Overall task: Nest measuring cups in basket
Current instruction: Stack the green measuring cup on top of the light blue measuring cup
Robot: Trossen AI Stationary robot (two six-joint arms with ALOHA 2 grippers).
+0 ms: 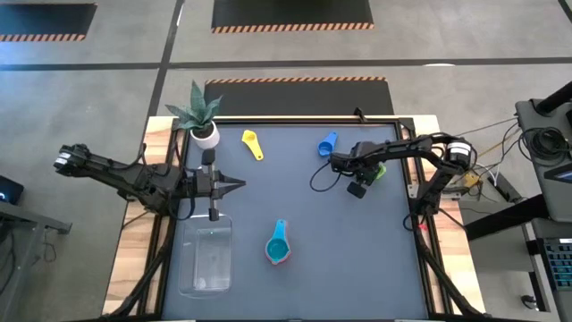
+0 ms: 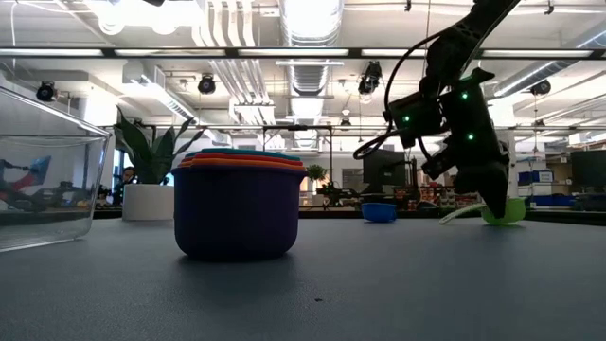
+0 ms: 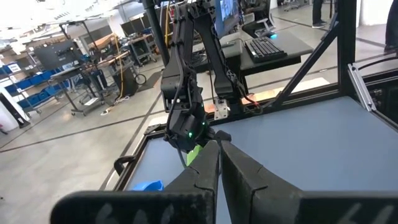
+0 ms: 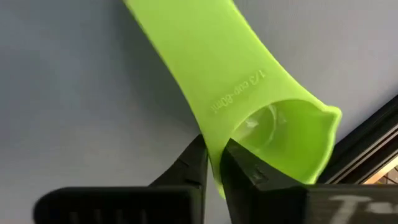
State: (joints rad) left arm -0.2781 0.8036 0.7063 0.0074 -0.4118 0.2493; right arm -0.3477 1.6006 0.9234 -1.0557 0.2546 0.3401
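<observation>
Dark matting covers the table [image 1: 340, 259]. At three o'clock the right gripper [image 4: 214, 163] is pinched on the green cup [image 4: 261, 118]'s rim. Blue [image 1: 327, 144] and yellow [image 1: 253, 144] cups lie singly toward twelve; one nested stack [image 1: 278, 244] sits at six. At nine, the left gripper [image 1: 234, 185] is pressed together beside the basket [image 1: 206, 259], which holds no cups.

A grey concrete floor [image 1: 107, 80] marked with striped black mats [image 1: 290, 13] is seen; ceiling ducts [image 2: 312, 24] hang overhead

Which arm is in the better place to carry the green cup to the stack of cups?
The right gripper is: it is shut on the green cup. The left gripper waits near the basket.
</observation>
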